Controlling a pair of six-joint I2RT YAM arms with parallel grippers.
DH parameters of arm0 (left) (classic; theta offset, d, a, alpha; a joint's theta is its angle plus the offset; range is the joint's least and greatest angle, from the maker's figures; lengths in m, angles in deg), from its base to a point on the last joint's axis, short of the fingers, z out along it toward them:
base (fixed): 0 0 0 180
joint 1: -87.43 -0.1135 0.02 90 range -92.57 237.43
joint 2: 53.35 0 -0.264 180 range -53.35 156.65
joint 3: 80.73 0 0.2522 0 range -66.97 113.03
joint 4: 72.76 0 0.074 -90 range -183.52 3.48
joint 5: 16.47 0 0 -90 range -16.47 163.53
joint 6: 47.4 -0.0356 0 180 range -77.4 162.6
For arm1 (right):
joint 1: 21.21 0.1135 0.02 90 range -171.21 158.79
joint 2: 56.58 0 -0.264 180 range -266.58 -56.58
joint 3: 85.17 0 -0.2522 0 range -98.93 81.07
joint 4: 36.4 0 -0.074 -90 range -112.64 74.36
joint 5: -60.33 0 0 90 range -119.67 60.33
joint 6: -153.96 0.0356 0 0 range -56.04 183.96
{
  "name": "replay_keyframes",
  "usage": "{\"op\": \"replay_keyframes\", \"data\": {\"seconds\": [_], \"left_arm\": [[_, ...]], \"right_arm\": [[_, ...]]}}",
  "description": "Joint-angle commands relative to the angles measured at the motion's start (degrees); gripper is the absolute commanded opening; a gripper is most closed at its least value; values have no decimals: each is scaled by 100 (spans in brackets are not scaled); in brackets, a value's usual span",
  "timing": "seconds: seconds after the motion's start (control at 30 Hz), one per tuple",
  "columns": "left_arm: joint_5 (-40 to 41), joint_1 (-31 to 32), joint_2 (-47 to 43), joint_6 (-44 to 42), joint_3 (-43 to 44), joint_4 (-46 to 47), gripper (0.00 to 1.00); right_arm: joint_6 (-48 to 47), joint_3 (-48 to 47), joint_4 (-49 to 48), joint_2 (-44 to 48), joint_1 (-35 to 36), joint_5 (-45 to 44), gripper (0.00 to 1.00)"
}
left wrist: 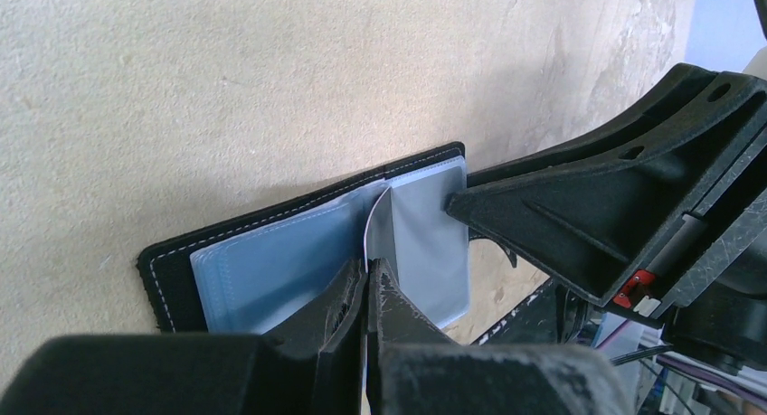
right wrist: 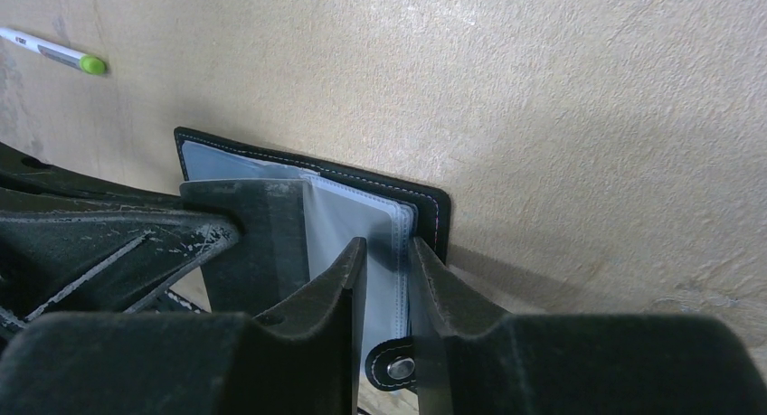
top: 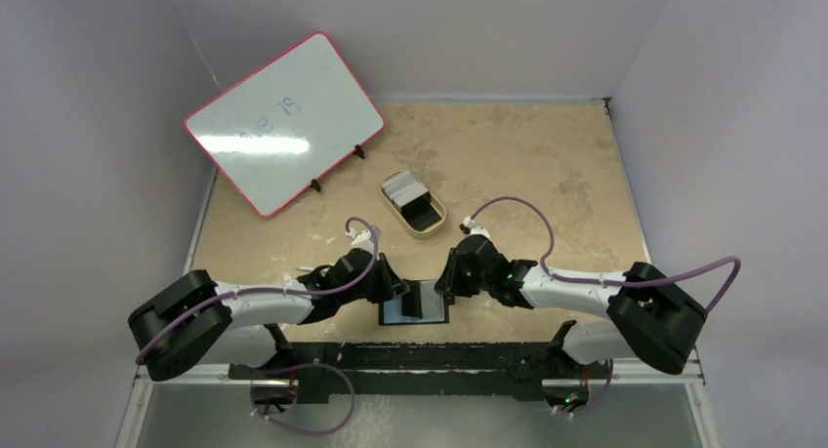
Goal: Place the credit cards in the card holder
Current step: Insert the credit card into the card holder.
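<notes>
The card holder [top: 436,311] lies open near the table's front edge, bluish sleeves [left wrist: 262,261] facing up and its snap tab [right wrist: 398,367] toward the right arm. My left gripper [top: 398,290] [left wrist: 366,268] is shut on a thin black credit card [left wrist: 430,243] [right wrist: 262,252], which stands on edge at the holder's fold. My right gripper [top: 447,280] [right wrist: 387,243] is open. Its fingers straddle the sleeves' outer edge [right wrist: 398,252], clear of the card. More credit cards [top: 403,184] are stacked in a tan tin.
The tan oval tin [top: 427,228] stands behind the card holder, mid-table. A pink-framed whiteboard [top: 283,121] leans at the back left. A pen with a green cap [right wrist: 54,51] lies on the tabletop beyond the left gripper. The table's front edge [top: 420,346] runs just in front of the holder.
</notes>
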Motion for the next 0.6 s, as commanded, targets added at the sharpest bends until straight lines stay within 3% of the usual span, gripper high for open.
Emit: {"op": "replay_keyframes", "data": {"seconds": [0.0, 0.17, 0.33, 0.57], "left_arm": [[304, -4, 115, -577, 228, -451, 0], [428, -4, -25, -436, 76, -356, 0], [560, 46, -122, -178, -496, 799, 0], [483, 135, 319, -104, -685, 1676, 0]], "right_arm": [[59, 54, 44, 106, 83, 48, 26], [88, 70, 11, 110, 94, 46, 26], [263, 177, -179, 164, 134, 44, 28], [514, 427, -391, 487, 147, -6, 29]]}}
